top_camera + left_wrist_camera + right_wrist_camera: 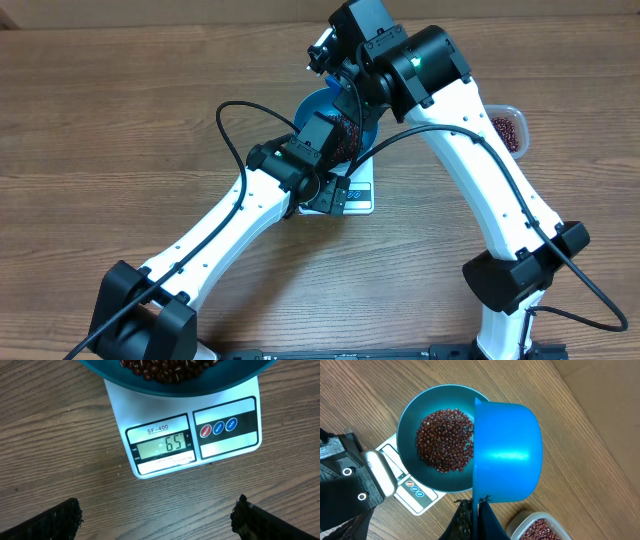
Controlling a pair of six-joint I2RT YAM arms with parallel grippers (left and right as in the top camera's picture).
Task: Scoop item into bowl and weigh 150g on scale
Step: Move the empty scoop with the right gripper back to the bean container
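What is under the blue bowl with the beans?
The white scale stands under the bowl. Its front strip shows, with the display and three round buttons. The bowl covers the rest of the weighing plate, so that part cannot be seen.

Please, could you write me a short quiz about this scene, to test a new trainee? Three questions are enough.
1. True or false: the blue bowl with the red-brown beans stands on the white scale.
2. What does the right gripper hold over the bowl? A: blue scoop. B: metal spoon. C: nothing.
3. Fill in: the jaws of the left gripper, in front of the scale, are ____.
Key: 1 true; 2 A; 3 open.
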